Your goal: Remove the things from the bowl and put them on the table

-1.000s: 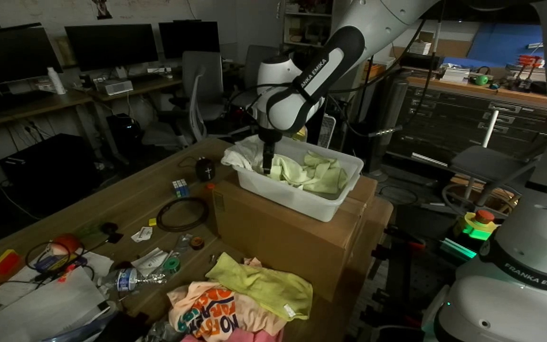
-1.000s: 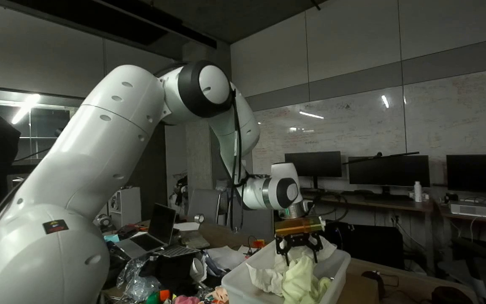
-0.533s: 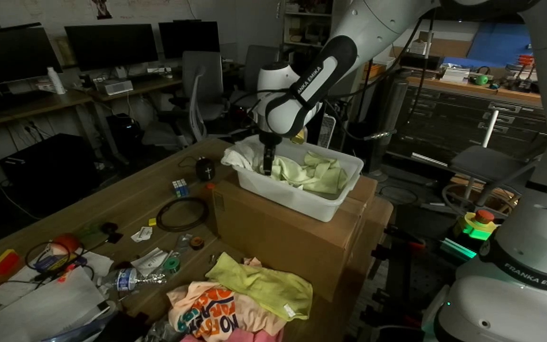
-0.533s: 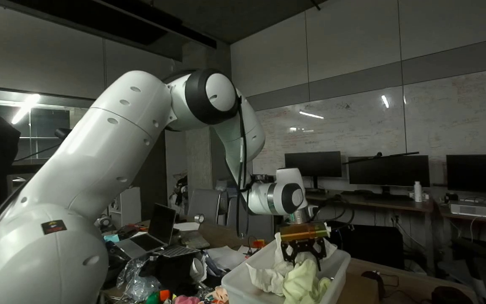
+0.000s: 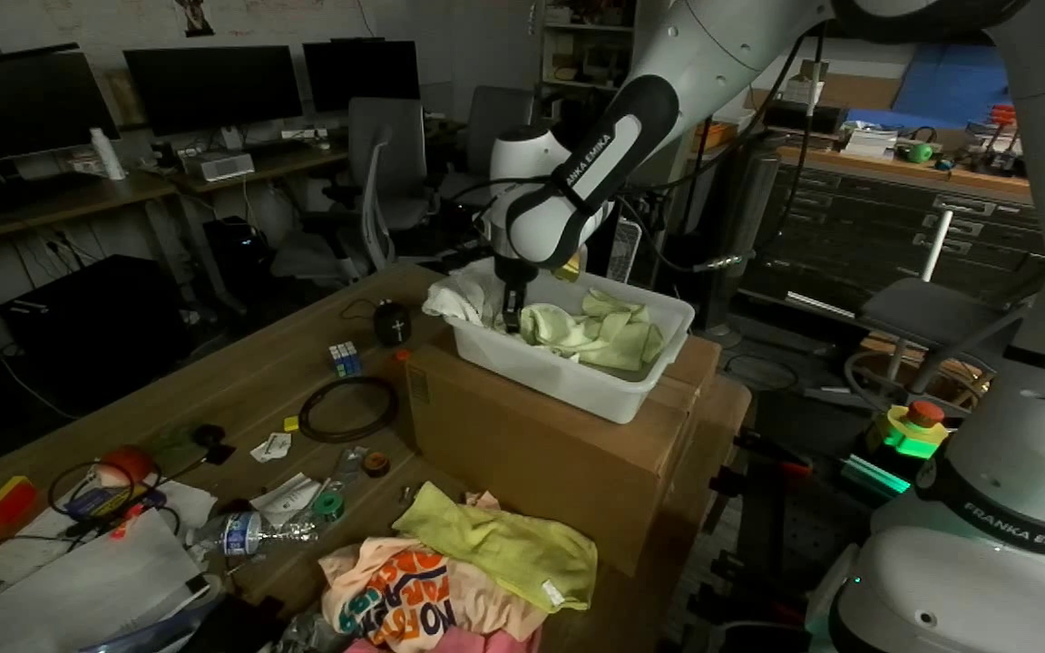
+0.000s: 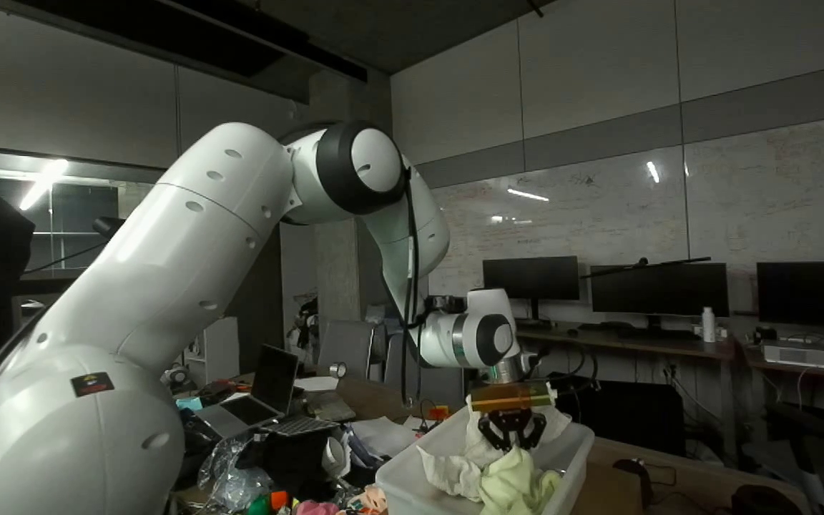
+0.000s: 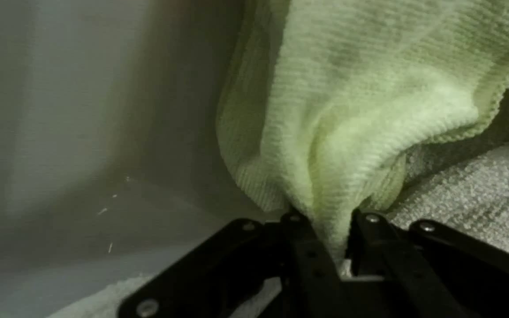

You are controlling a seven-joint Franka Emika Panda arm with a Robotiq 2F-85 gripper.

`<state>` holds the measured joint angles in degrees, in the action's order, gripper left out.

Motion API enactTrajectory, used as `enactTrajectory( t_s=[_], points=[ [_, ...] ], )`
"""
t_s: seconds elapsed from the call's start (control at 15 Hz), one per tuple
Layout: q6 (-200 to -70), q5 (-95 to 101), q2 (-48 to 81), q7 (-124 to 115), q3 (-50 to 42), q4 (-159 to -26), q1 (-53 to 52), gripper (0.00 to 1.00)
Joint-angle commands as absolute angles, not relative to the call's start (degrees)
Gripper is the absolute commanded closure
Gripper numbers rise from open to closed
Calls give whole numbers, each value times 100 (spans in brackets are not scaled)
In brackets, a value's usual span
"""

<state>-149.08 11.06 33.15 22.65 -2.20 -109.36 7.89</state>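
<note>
Looked like a robotics lab with an office corner. Had a jointed white-and-black robot arm [image 6: 190,239], a boxy yellow emergency stop [image 5: 896,428] with a round red button [image 5: 925,414], flat black monitors [image 5: 210,95], high-backed grey chairs [image 5: 394,145], a long white scribbled-on whiteboard [image 6: 591,214], and a dark rectangular drawer bank [image 5: 867,213].

rounded white arm [image 6: 190,250], black joint ring [image 6: 333,168], thin black cables [image 6: 405,365] above jaws, amber block [image 6: 512,398] just over black jaws, silver screws [image 7: 147,308] on jaws, black band [image 5: 1012,526] lettered FRANKA EMIKA
</note>
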Motion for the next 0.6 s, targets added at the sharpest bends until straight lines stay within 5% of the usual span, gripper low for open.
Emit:
enactTrajectory(
  t_s=[0.0, 0.53],
  points=[
    [-14879, 1154, 3100, 1882, -282, -11044, 665, 100],
    [-15202, 1600, 1440, 443, -784, -11882, 200, 97]
  ],
)
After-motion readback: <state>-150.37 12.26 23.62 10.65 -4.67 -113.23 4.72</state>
